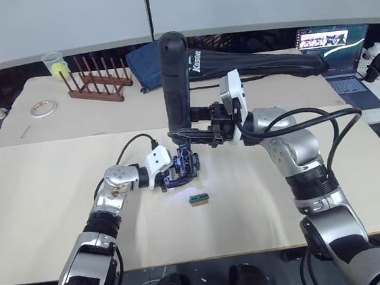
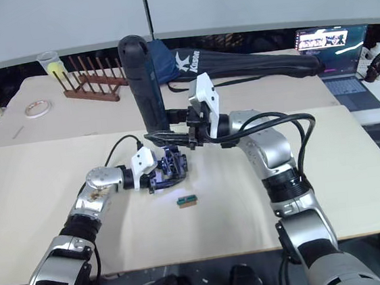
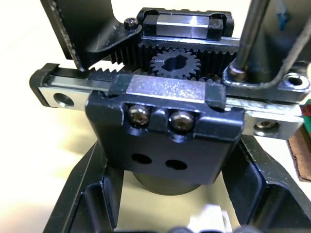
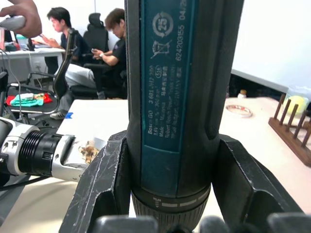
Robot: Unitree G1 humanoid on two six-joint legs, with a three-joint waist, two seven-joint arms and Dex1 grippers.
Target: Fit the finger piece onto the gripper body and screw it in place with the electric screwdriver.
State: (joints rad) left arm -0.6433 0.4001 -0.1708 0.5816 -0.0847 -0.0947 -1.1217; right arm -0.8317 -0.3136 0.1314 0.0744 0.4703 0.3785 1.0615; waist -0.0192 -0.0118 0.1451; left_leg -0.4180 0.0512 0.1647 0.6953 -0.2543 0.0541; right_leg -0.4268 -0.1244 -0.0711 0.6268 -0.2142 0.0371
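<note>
Pale wooden desk (image 1: 62, 217), a second one behind it carrying a wooden peg rack (image 1: 97, 84), tape roll (image 1: 43, 108), black Kason bag (image 1: 263, 63) and laptop (image 1: 340, 52). Office beyond in the right wrist view: 2 seated people (image 4: 104, 48) at workstations. Right tool (image 1: 192, 134) clenched around the electric screwdriver (image 1: 175, 83), held upright, bit down onto the gripper body (image 1: 184, 167). Left tool (image 3: 160, 204) grasping that gripper body just above the desk. Small green-and-brown block (image 1: 198, 199) lying just beside. Bit tip (image 3: 248, 41) meeting a screw hole, contact hard to judge. Finger piece not clearly separable from the body.
</note>
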